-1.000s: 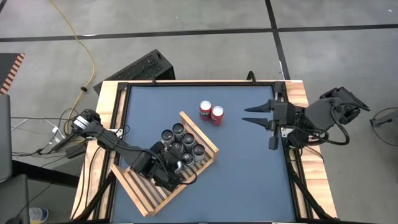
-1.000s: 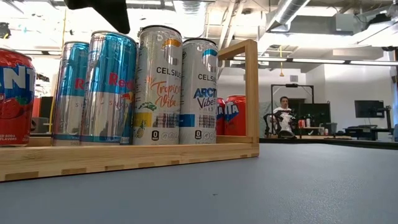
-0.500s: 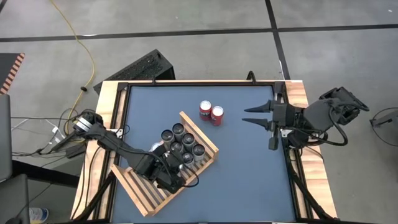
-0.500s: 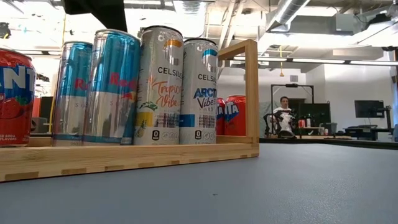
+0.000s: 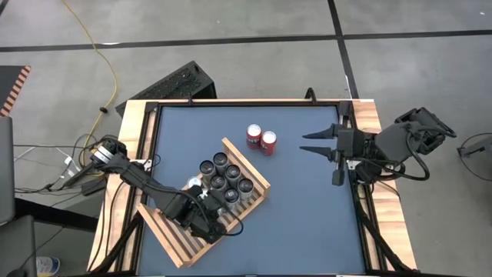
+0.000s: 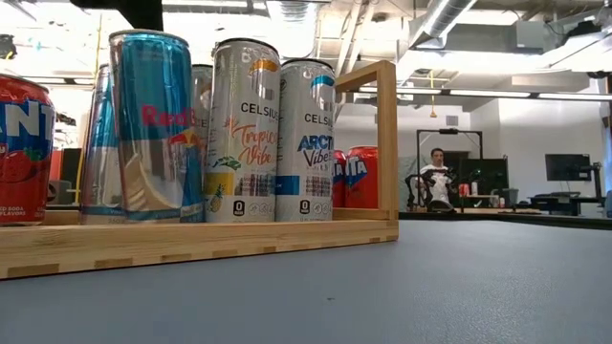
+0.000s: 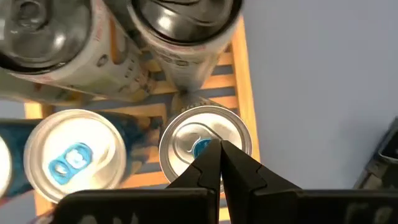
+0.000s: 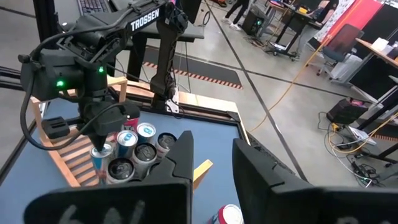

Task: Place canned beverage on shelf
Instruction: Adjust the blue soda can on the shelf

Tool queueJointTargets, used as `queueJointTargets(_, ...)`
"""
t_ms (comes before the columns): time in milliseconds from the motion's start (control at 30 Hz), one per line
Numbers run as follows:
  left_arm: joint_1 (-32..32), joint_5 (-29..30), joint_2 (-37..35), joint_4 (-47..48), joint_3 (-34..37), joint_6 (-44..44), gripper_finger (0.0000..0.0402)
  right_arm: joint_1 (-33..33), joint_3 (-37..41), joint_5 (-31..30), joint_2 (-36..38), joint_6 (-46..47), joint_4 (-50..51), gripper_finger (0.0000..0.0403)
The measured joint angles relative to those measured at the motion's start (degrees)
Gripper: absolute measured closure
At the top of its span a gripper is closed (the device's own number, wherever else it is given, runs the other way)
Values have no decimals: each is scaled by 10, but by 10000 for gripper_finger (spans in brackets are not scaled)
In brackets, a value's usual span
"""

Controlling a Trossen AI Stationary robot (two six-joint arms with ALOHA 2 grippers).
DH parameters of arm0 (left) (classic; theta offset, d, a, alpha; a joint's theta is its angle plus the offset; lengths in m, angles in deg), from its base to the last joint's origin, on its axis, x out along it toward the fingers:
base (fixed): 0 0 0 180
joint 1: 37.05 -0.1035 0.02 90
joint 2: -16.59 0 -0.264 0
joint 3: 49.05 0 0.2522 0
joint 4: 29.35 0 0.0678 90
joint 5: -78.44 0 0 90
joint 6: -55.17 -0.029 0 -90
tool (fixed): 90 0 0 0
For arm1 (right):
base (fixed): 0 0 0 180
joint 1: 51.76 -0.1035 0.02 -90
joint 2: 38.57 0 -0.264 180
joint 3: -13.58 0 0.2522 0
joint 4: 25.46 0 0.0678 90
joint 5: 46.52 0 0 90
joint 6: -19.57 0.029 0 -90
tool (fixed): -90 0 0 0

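Blue-grey matting covers the wood-framed table at centre frame, a workshop floor with cables around it. Lower left of centre in the overhead view, the light slatted wooden shelf lies at an angle, a cluster of tall cans standing in its upper end. The left end effector, fingers pressed together, touches the lid of a slim blue-and-silver energy-drink can at the shelf's edge. Over the past second that can has slid along the slats, from the row beside the white Celsius can to a spot forward of it at the left of the table-level view, suggesting the arm is nudging it into line rather than carrying it. Two short red soda cans remain on the bare table, upper centre, well apart from the shelf and likely still to be placed. The right end effector waits at the right edge, fingers slightly apart, holding nothing.
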Motion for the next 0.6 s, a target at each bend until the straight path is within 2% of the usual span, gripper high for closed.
queueJointTargets(300,0,-12,0,0,0,6,401,0,0,0,0,-2,10,318)
queueJointTargets(500,2,24,0,15,-21,17,401,0,0,0,0,-2,12,318)
queueJointTargets(600,5,28,-3,50,-41,19,401,0,0,0,0,-2,18,318)
